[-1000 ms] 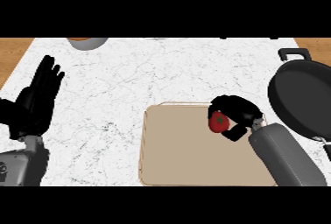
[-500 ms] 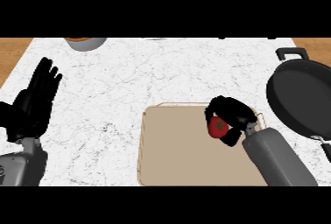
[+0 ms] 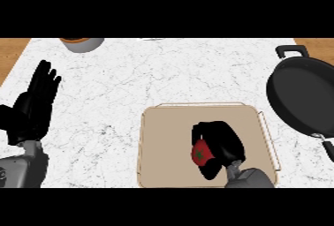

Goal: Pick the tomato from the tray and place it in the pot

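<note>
A red tomato is held over the tan tray, with my right hand curled round it and hiding part of it. The black pot stands at the right edge of the counter, well to the right of that hand, and is partly cut off by the view's edge. My left hand rests open at the left edge, fingers up, holding nothing.
A grey bowl with an orange inside sits at the far left of the counter top. The white marble counter stretches between the tray and the bowl. Wooden surface shows at both upper corners.
My right hand has moved left and toward the near edge with the tomato, from the tray's right rim to over the tray's middle. The left hand has barely shifted.
</note>
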